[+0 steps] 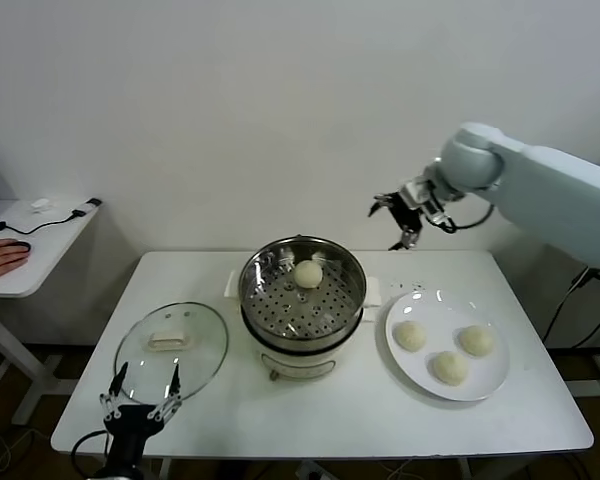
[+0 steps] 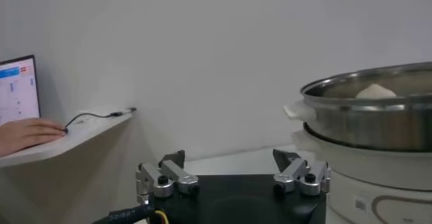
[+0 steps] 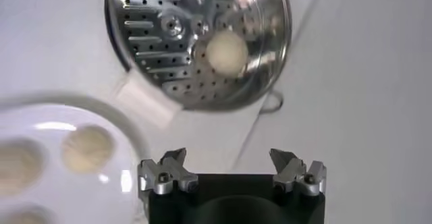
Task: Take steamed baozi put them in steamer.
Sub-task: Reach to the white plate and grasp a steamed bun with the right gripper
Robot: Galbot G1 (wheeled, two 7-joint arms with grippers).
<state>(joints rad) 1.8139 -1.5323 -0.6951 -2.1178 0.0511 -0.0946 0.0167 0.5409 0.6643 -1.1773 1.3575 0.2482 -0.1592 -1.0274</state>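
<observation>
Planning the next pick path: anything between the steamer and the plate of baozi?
Head view: only the steamer's white side handle juts into that gap; the rest is bare table up to the plate. Nothing loose there.

Steamer (image 1: 302,300): shiny silver steel, perforated tray with dot-and-slot hole pattern, white base. Baozi (image 1: 308,273) inside: creamy off-white, plain. Three more on plate (image 1: 485,385), same cream colour; plate white. Table (image 1: 380,420): white. Lid (image 1: 200,360): clear glass, white handle.
</observation>
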